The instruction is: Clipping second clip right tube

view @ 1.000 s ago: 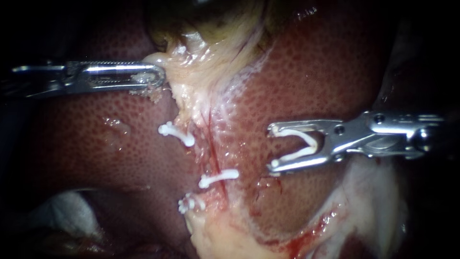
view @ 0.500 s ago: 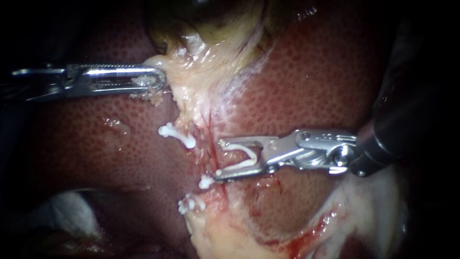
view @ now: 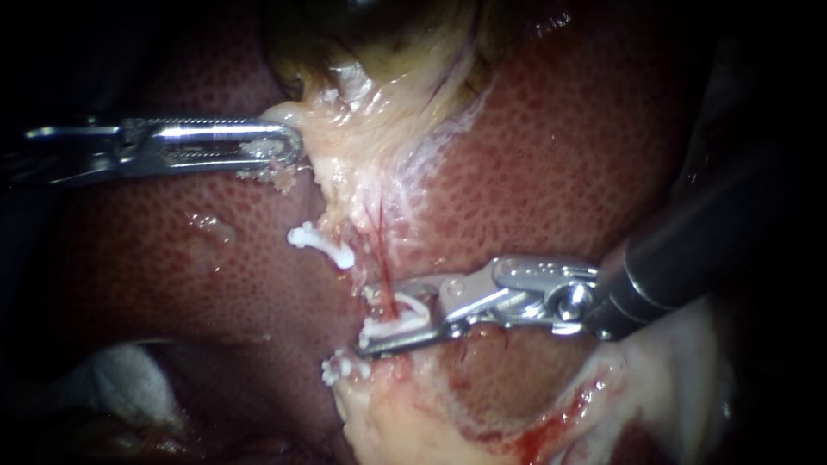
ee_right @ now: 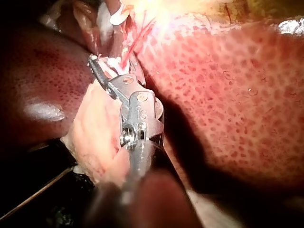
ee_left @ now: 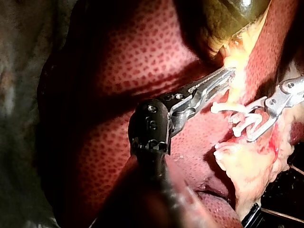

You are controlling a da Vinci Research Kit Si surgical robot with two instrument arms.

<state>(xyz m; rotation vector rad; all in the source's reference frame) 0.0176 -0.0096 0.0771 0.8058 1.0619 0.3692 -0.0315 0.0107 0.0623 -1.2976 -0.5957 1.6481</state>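
In R wrist view, tube [ee_right: 135, 35] crosses R instrument [ee_right: 105, 64] jaws, holding clip [ee_right: 113, 61]; endoscope: L instrument [view: 289, 146] clamps tissue [view: 345, 129].

Bright metal, wet tissue
Polished metal left instrument [view: 293, 146], right instrument [view: 363, 320]; smooth white plastic clip [view: 415, 306]; glossy stippled liver [view: 560, 146]; slick pale tissue [view: 362, 146].

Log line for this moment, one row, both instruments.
left instrument: grips pale tissue | right instrument: clip straddles tube, not closed

Central light glares off the left instrument [view: 289, 145] and wet liver [view: 560, 155]; edges dark.
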